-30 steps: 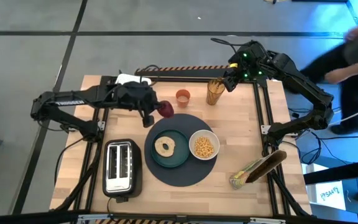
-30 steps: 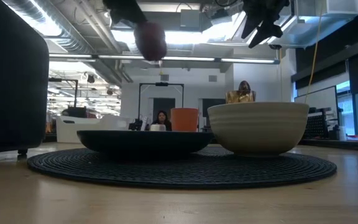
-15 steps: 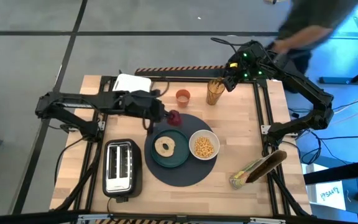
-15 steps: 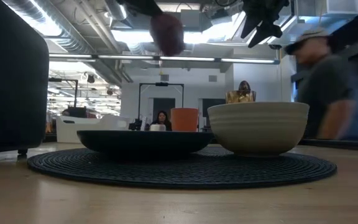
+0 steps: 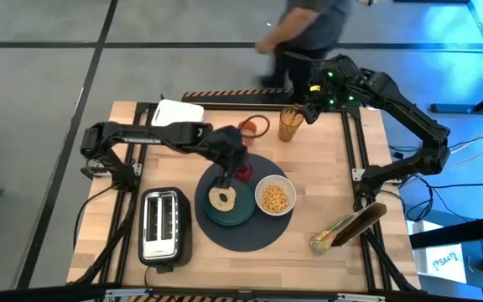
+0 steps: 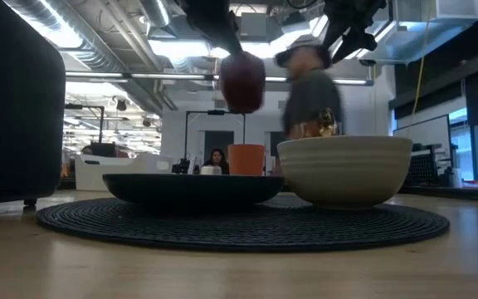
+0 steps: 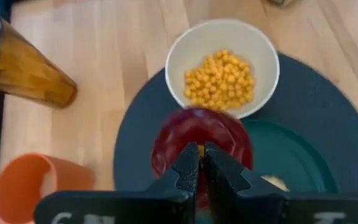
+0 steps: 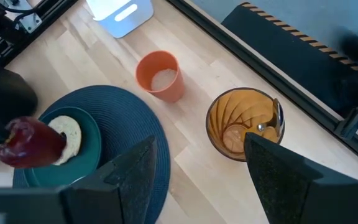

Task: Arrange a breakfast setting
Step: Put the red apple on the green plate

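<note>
My left gripper (image 5: 238, 166) is shut on the dark red fruit (image 7: 201, 137), holding it above the far edge of the teal plate (image 5: 243, 211). The fruit also shows high in the low view (image 6: 242, 81). The ring-shaped bagel (image 5: 222, 198) lies on the plate. The white bowl (image 5: 275, 196) of yellow cereal stands beside it, both on the round dark-grey mat (image 5: 246, 242). The small orange cup (image 5: 247, 130) stands beyond the mat. My right gripper (image 8: 197, 180) is open above an amber glass (image 8: 241, 124) that holds the metal spoon (image 8: 277, 118). My left gripper pinches the fruit at its top, where a pale stem (image 7: 200, 150) shows between the two nearly closed fingers. The fingers come from above, pointing down. The fruit hangs below them, lifted clear of the plate and mat.
A toaster (image 5: 164, 225) stands at the near left and a white box (image 5: 178, 111) at the far left. A bag (image 5: 346, 226) lies at the near right. A person (image 5: 304, 25) is passing behind the table's far edge.
My left gripper has carried the fruit toward the table's right and a little toward its near edge, from beside the mat's far left rim to above the plate's far edge. The fruit stays hanging clear. A person has walked leftward behind the table.
</note>
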`<action>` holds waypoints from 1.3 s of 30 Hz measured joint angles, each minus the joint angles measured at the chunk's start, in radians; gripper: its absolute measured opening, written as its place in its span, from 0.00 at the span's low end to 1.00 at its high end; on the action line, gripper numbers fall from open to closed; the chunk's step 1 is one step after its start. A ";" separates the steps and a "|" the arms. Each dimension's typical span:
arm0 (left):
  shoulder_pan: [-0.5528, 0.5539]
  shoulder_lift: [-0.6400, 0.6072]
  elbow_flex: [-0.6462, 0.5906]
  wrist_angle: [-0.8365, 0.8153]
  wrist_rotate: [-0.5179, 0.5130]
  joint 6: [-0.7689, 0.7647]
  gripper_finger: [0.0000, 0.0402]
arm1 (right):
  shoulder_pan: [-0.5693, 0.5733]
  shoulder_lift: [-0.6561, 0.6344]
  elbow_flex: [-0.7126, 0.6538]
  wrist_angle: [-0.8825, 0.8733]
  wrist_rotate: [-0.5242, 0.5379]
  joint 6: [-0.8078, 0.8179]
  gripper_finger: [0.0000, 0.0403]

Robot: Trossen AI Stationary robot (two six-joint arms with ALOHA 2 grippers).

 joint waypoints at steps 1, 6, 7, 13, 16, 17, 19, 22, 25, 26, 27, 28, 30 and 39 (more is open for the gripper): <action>0.009 0.014 0.024 -0.025 0.009 0.020 0.03 | 0.000 0.000 0.000 0.000 0.000 0.000 0.58; 0.031 0.048 0.105 -0.066 0.017 0.070 0.03 | 0.000 0.000 0.000 -0.012 0.000 0.000 0.58; 0.031 0.050 0.112 -0.066 0.017 0.071 0.03 | 0.000 0.000 0.000 -0.020 0.000 -0.002 0.58; 0.001 0.065 0.110 -0.084 0.014 -0.016 0.03 | -0.001 0.000 0.000 -0.065 0.001 -0.059 0.58; -0.021 0.083 0.086 -0.118 0.014 -0.062 0.03 | -0.001 0.000 0.000 -0.075 0.009 -0.061 0.58; -0.027 0.092 0.078 -0.112 0.014 -0.070 0.03 | -0.001 0.000 0.000 -0.078 0.010 -0.062 0.58; -0.036 0.103 0.054 -0.131 0.012 -0.101 0.03 | -0.001 0.000 0.000 -0.085 0.009 -0.076 0.58; -0.050 0.142 0.035 -0.135 0.010 -0.154 0.03 | -0.001 0.000 0.000 -0.099 0.006 -0.088 0.58; -0.073 0.176 0.032 -0.120 0.010 -0.188 0.03 | 0.000 0.000 0.000 -0.113 0.004 -0.103 0.58; -0.081 0.185 0.033 -0.105 0.010 -0.188 0.03 | 0.000 0.000 0.000 -0.116 0.004 -0.108 0.58; -0.090 0.195 0.033 -0.102 0.010 -0.188 0.03 | 0.000 0.000 0.000 -0.119 0.005 -0.110 0.58; -0.096 0.206 0.033 -0.102 0.011 -0.188 0.03 | 0.000 0.000 0.000 -0.125 0.006 -0.111 0.58; -0.107 0.223 0.033 -0.089 0.009 -0.188 0.03 | 0.000 0.000 0.000 -0.140 0.006 -0.112 0.58; -0.121 0.246 0.033 -0.045 0.003 -0.226 0.08 | 0.000 0.000 0.000 -0.160 0.002 -0.133 0.58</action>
